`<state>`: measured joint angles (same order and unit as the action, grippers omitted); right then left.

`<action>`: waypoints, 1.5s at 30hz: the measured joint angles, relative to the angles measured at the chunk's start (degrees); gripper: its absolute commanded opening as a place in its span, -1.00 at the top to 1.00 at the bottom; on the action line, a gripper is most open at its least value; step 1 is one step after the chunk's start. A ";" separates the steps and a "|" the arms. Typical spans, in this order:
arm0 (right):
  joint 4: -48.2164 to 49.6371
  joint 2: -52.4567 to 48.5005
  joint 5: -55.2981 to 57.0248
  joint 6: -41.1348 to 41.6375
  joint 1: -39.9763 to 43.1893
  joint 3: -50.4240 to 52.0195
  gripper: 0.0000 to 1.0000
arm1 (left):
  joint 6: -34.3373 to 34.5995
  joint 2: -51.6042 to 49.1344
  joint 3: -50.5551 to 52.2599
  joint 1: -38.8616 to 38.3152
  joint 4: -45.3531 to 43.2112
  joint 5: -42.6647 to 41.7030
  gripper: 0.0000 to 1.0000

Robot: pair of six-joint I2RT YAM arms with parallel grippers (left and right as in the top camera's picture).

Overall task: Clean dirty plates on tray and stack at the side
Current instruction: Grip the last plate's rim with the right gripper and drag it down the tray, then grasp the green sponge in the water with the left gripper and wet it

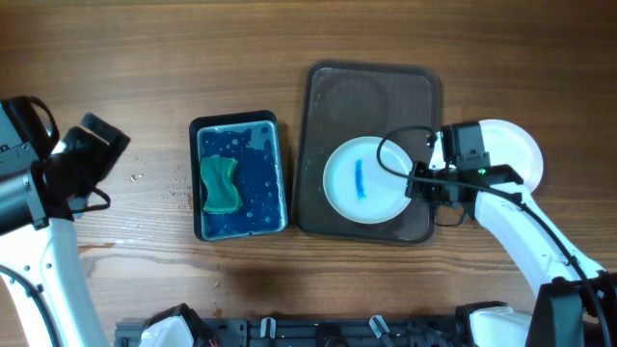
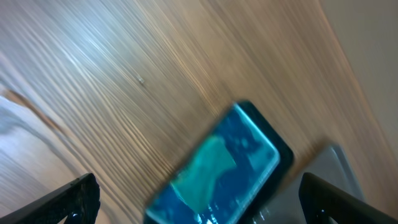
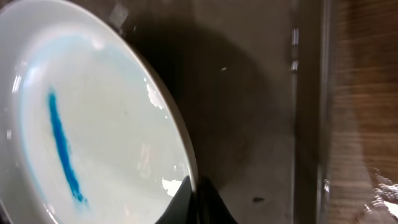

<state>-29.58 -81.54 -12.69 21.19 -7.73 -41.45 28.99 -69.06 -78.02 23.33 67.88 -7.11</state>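
Plate [image 1: 359, 180] streaked blue, lying in the brown tray, rim pinched in the right hand [image 1: 424, 181], closed tight on it. Left hand [image 1: 96, 166] spread wide, empty, over the bench's [image 1: 145, 58] left edge. Cleaning step seemingly under way; next, bring the soaked sponge [image 1: 220, 185] across with the left while steadying that rim

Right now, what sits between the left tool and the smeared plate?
The black tray of blue liquid holding a green sponge, then the brown tray's rim, seen overhead.
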 measured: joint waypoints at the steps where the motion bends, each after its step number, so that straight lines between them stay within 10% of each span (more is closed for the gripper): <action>1: 0.37 0.00 -0.57 -1.09 0.00 0.46 0.61 | 0.02 0.00 0.00 0.00 1.53 -2.78 -1.00; 7: -1.38 0.00 -2.82 -5.77 0.00 0.31 0.25 | -5.66 -0.04 -0.09 -2.51 4.39 -16.15 -0.77; 15: -12.37 5.44 -3.63 -6.60 0.00 -8.83 0.25 | -7.89 -3.17 2.23 -21.51 8.11 -5.14 -0.54; 31: -17.22 10.14 -3.82 -6.58 0.00 -10.36 0.24 | 3.50 -26.43 22.47 -30.36 -16.15 7.58 0.47; 33: -17.20 10.14 -3.82 -6.58 0.00 -10.36 0.24 | 3.54 -27.39 22.47 -30.36 -16.63 6.99 0.92; 41: -17.38 10.14 -3.82 -6.58 0.00 -10.36 0.25 | 1.73 -27.54 20.55 -30.51 -14.29 5.53 0.92; 45: -17.38 10.14 -3.82 -6.58 0.00 -10.36 0.25 | -0.31 -27.47 16.02 -30.51 -8.37 5.53 -0.08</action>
<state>-46.96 -71.40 -16.51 14.61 -7.73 -51.81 28.69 -96.53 -62.00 -7.18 59.51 -1.58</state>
